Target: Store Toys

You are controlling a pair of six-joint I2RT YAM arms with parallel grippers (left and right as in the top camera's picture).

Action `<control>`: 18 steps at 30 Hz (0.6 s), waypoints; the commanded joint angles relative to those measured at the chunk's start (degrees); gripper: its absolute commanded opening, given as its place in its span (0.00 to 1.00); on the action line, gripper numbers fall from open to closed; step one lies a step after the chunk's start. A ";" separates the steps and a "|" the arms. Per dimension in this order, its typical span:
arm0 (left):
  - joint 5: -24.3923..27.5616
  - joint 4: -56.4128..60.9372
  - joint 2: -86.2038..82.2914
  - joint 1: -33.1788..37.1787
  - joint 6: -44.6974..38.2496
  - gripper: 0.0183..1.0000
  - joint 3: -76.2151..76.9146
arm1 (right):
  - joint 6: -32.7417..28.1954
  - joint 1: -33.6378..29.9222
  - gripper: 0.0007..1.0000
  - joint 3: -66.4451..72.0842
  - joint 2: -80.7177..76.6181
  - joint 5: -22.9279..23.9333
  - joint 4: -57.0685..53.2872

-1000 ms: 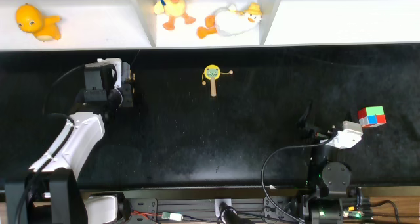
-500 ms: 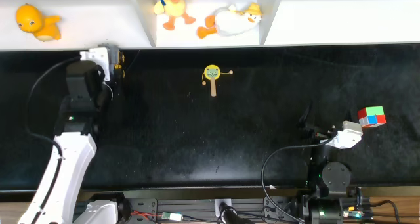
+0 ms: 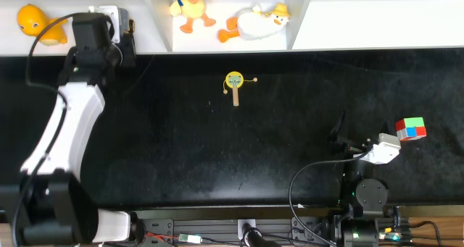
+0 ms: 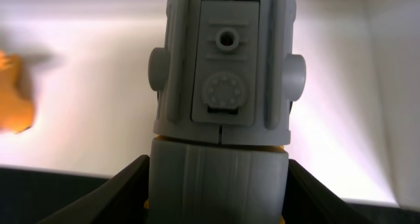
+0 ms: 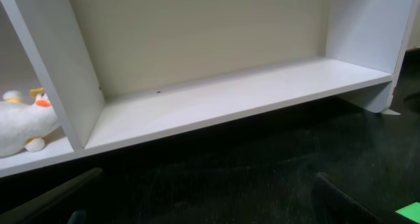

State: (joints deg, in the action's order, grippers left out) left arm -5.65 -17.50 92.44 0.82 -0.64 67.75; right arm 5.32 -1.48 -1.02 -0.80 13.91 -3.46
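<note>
Three ducks (image 3: 42,24) (image 3: 191,8) (image 3: 254,22); one robot (image 4: 223,86), rattle (image 3: 234,82), cube (image 3: 410,128)

Black tabletop (image 3: 181,153) from above, a white shelf (image 3: 362,19) along its far edge holding an orange duck (image 3: 40,24), a yellow duck (image 3: 191,6) and a white goose (image 3: 254,22). The left gripper (image 3: 123,33), clasping a small toy (image 3: 131,38), is at the shelf's left compartment; a rattle (image 3: 234,82) lies near the far edge, a coloured cube (image 3: 410,128) at the right edge

Robotics lab bench, black-covered desk (image 3: 217,145), white cubby shelf (image 3: 377,22) along its far edge, loose cables (image 3: 291,193) at its near edge.
</note>
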 commanded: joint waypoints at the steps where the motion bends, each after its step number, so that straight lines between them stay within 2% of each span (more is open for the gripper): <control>1: -0.44 -0.22 4.81 -0.20 -1.09 0.33 5.51 | -0.20 -0.04 1.00 0.74 0.55 0.11 0.44; 7: -0.44 -0.63 8.98 -0.20 -1.09 0.33 7.91 | -0.20 -0.04 1.00 0.74 0.55 0.11 0.44; 8: -0.44 -0.61 9.29 -0.20 -1.09 0.42 7.91 | -0.20 -0.04 1.00 0.74 0.55 0.11 0.44; 11: -0.42 -0.79 9.46 -0.20 -1.07 0.90 7.91 | -0.20 -0.04 1.00 0.74 0.55 0.11 0.44; 12: -0.39 -0.81 9.42 -0.20 -1.07 1.00 7.91 | -0.20 -0.04 0.99 0.74 0.55 0.11 0.44; 18: 0.31 -1.73 6.25 -0.20 -1.09 1.00 6.29 | -0.20 -0.04 1.00 0.74 0.55 0.11 0.44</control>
State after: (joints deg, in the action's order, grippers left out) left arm -5.65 -18.92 101.27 0.82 -1.30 74.48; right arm 5.32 -1.45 -1.02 -0.80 13.91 -3.44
